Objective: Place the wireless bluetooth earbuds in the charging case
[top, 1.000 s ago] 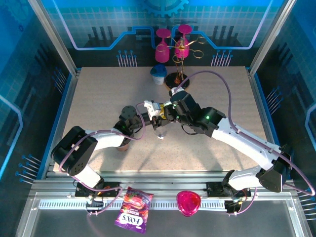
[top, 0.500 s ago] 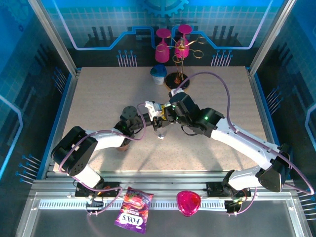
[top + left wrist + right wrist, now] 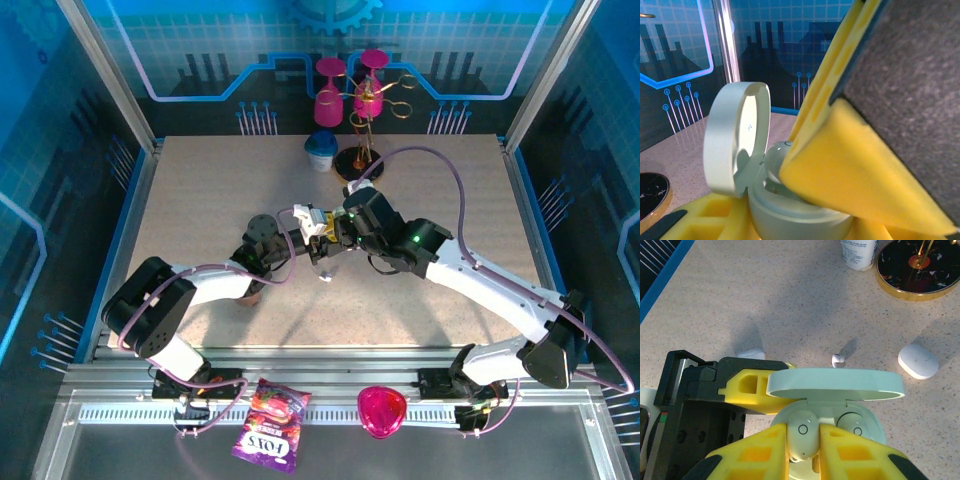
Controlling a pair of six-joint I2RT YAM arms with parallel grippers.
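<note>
Clamping the open case (image 3: 835, 384), left gripper (image 3: 308, 225) faces right gripper (image 3: 804, 450) pinching, seemingly, an earbud (image 3: 802, 430).

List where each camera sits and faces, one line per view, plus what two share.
Top external: fixed above and behind the arm bases, looking down on the table; both arms show, left gripper and right gripper meeting at the charging case.
Left wrist: on the left arm, facing the right wall; its yellow fingers cradle the case, lid raised.
Right wrist: on the right arm, looking down; its fingers pinch an earbud at the case.
Shared: both wrist views show the open case.
</note>
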